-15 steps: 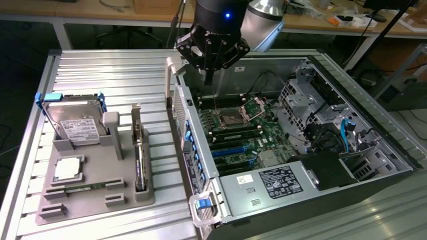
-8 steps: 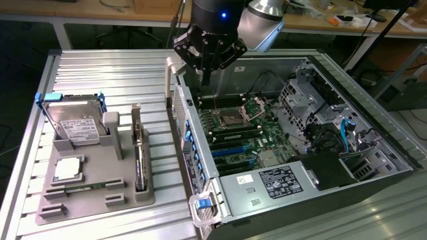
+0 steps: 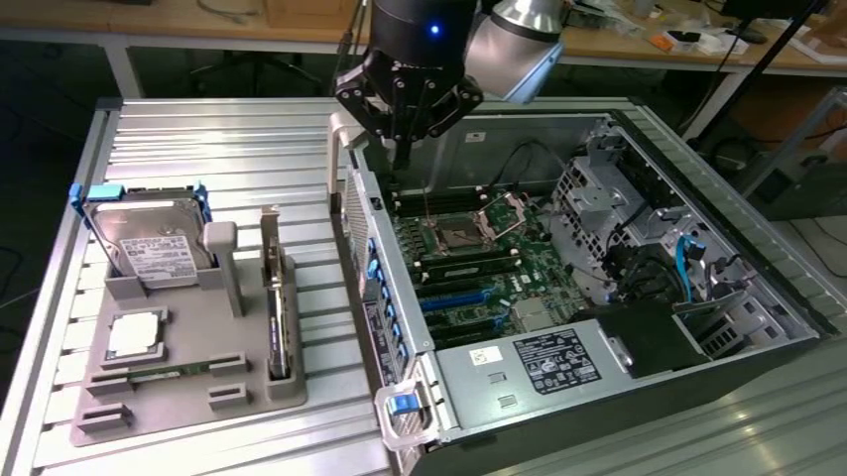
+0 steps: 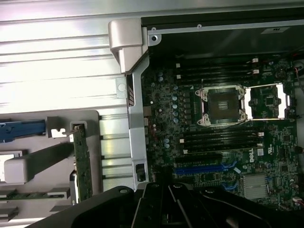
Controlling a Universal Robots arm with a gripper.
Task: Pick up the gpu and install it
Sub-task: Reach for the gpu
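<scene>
The gpu (image 3: 276, 302) stands edge-on in a slot of the grey holder (image 3: 198, 397) on the table, at the exterior view's left of the open computer case (image 3: 741, 248). In the wrist view the gpu (image 4: 82, 166) shows as a thin green board edge. My gripper (image 3: 401, 159) hangs above the case's left wall, by the motherboard's (image 3: 483, 263) far corner. It is well apart from the gpu and shut with nothing in it. The gripper (image 4: 166, 206) body appears dark in the wrist view.
The holder also carries a silver hard drive (image 3: 150, 248), a processor chip (image 3: 137, 335) and a memory stick (image 3: 162, 372). Inside the case lie the processor socket (image 4: 222, 105) and blue expansion slots (image 4: 202, 168). A grey handle (image 4: 125, 40) tops the case wall.
</scene>
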